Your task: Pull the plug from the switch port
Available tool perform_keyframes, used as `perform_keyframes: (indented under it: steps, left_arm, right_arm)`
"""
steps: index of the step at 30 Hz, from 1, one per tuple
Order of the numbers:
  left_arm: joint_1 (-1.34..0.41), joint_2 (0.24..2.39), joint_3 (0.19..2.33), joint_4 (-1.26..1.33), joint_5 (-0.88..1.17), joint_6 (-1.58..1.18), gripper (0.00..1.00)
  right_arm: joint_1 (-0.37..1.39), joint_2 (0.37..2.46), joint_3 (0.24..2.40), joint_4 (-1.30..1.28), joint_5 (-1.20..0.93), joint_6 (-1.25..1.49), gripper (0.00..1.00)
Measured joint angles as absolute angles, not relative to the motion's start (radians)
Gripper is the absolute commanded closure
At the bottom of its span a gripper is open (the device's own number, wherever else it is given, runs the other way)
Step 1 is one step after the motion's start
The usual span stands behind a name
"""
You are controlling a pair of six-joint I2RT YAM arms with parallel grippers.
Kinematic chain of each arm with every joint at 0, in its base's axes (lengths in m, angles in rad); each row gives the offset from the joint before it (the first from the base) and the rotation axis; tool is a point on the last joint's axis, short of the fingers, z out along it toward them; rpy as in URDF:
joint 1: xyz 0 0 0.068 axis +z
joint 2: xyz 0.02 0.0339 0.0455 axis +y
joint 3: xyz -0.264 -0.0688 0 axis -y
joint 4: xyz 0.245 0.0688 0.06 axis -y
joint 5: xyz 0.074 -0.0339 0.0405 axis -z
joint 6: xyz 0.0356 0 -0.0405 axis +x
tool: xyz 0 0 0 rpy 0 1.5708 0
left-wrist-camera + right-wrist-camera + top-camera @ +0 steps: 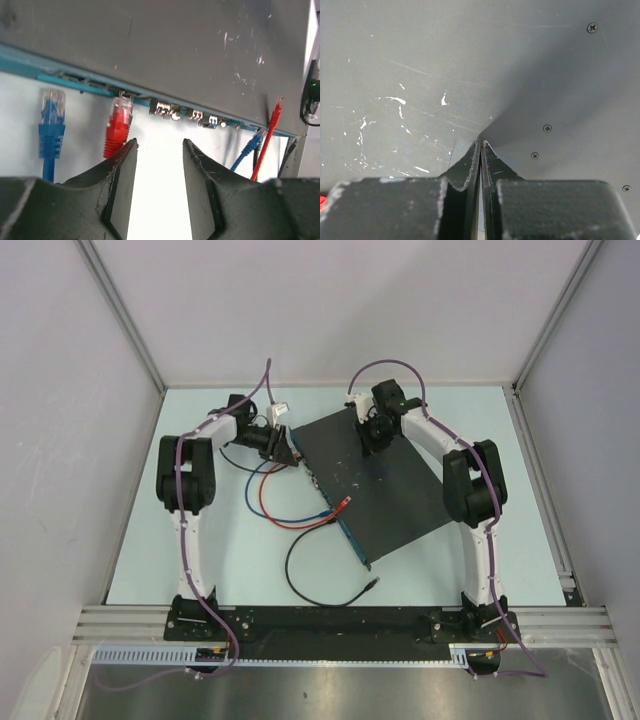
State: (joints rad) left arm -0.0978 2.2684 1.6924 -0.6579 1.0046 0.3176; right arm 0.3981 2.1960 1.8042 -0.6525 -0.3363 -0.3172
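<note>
Restraint appears the role of the right gripper [480, 145], pressed together with tips on the top of the switch [392, 488] lying diagonally mid-table, while the left gripper [159, 150], spread and empty, faces the socket edge [60, 71] beside the red plug [118, 127], seating unclear.

Switch [390, 485] is showing black, top pale-speckled, one edge bluish. Red plug [118, 127] and blue plug [52, 125] are showing clear tips; black cable [288, 565] is crossing pale green table [200, 560].

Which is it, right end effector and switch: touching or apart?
Touching. Right wrist view: right end effector tips meet the switch, shadow converging there.
</note>
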Motion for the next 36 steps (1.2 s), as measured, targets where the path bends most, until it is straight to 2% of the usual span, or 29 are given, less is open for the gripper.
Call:
perform_keyframes:
  steps: [5, 10, 13, 16, 20, 24, 34, 35, 36]
  left_arm:
    - [-0.097, 2.162, 1.632, -0.684, 0.941, 0.366, 0.52]
    - [-0.097, 1.871, 1.507, -0.728, 0.853, 0.455, 0.54]
    - [-0.094, 1.694, 1.396, -0.713, 0.739, 0.431, 0.57]
    - [-0.087, 1.589, 1.265, -0.667, 0.577, 0.350, 0.62]
    - [-0.066, 1.602, 1.171, -0.649, 0.324, 0.218, 0.61]
    - [-0.046, 1.658, 1.151, -0.621, 0.206, 0.129, 0.59]
    - [-0.062, 1.821, 1.209, -0.561, 0.152, 0.060, 0.60]
    - [-0.065, 1.839, 1.219, -0.560, 0.151, 0.060, 0.62]
    - [-0.070, 1.856, 1.231, -0.562, 0.147, 0.060, 0.67]
  right_arm:
    - [0.398, 2.196, 1.804, -0.653, -0.336, -0.319, 0.94]
    - [0.401, 2.196, 1.805, -0.653, -0.330, -0.321, 0.93]
    - [0.402, 2.196, 1.805, -0.654, -0.328, -0.326, 0.93]
    - [0.402, 2.196, 1.805, -0.655, -0.329, -0.327, 0.87]
    - [0.404, 2.197, 1.809, -0.660, -0.327, -0.326, 0.86]
    - [0.404, 2.215, 1.843, -0.693, -0.326, -0.323, 0.85]
    - [0.405, 2.217, 1.847, -0.700, -0.324, -0.323, 0.85]
    - [0.405, 2.217, 1.847, -0.699, -0.324, -0.323, 0.86]
    - [0.406, 2.216, 1.846, -0.699, -0.321, -0.323, 0.86]
